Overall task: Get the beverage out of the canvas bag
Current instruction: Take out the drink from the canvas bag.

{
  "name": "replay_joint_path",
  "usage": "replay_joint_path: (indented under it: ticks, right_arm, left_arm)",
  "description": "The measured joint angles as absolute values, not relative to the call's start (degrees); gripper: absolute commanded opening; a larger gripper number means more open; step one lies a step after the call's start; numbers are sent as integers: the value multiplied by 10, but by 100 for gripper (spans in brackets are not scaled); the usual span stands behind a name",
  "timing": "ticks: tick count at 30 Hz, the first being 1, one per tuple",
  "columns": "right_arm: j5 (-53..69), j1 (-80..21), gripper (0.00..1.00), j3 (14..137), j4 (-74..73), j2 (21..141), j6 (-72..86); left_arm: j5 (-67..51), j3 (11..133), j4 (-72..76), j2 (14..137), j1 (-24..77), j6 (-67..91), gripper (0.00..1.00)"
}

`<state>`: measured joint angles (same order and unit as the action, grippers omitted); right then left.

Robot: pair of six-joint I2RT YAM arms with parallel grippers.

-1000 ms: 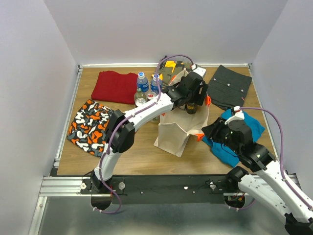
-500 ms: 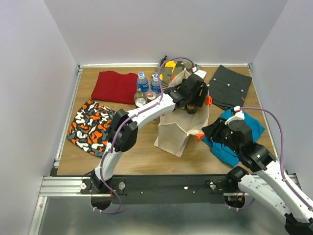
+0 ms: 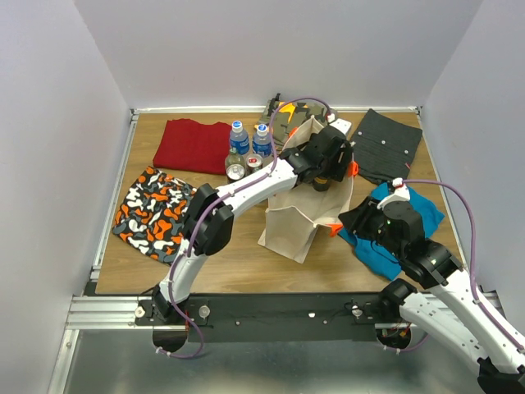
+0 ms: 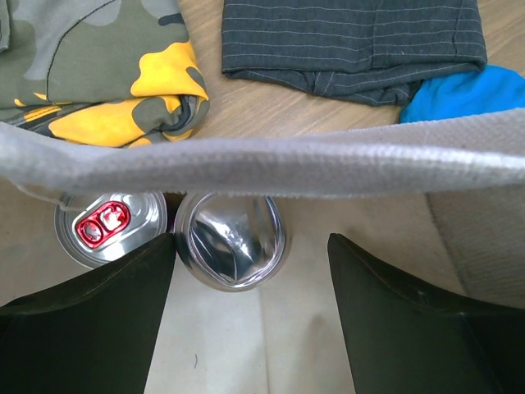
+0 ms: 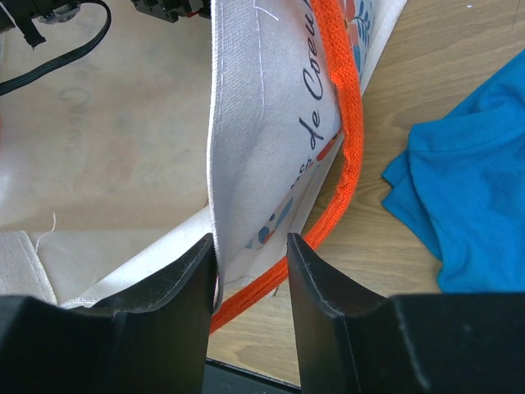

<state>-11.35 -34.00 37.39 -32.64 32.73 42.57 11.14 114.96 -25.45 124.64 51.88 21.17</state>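
Observation:
The canvas bag [image 3: 299,215] stands mid-table, beige with an orange handle [image 5: 349,123]. My left gripper [image 3: 321,174] reaches down into its mouth. In the left wrist view the left gripper [image 4: 250,244] is open, with the bag's rim [image 4: 271,164] across the frame. Below it on the bag floor stand two beverage cans: a silver one [image 4: 232,240] just ahead of the left finger [image 4: 98,312], and one with a red tab [image 4: 107,226] further left. Nothing is between the fingers. My right gripper [image 3: 351,217] [image 5: 250,242] is part open at the bag's near wall [image 5: 262,148].
Two water bottles [image 3: 239,136], a glass bottle and a can [image 3: 236,171] stand left of the bag. Folded clothes lie around: red [image 3: 194,145], patterned orange-black [image 3: 152,209], camouflage [image 4: 98,57], dark striped [image 3: 385,144] and blue [image 3: 414,205].
The left gripper has shifted slightly lower, and its jaws have narrowed a little. The right arm has not moved.

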Motion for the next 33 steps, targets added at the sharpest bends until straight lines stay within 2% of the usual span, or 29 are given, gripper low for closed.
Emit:
replay_joint_path:
  ticks: [6,8,12,18,33]
  right_arm:
    - [-114,-340,48,374,-326,327,426]
    - [-114,-340,48,374,-326,327,426]
    - [-114,-340,48,374,-326,327,426]
    - [-114,-340,48,374,-326,327,426]
    - [-114,-340,48,374,-326,329,425]
  left_arm:
    - [114,1173,-260,1261,519,208,83]
    - [115,1178,-260,1266,519,208,79]
    - [118,1182,-260,1271,519,206,79]
    - [122,1183,-259,1275,519,205,73]
    - [133,1183,-259,1281,519,204,77]
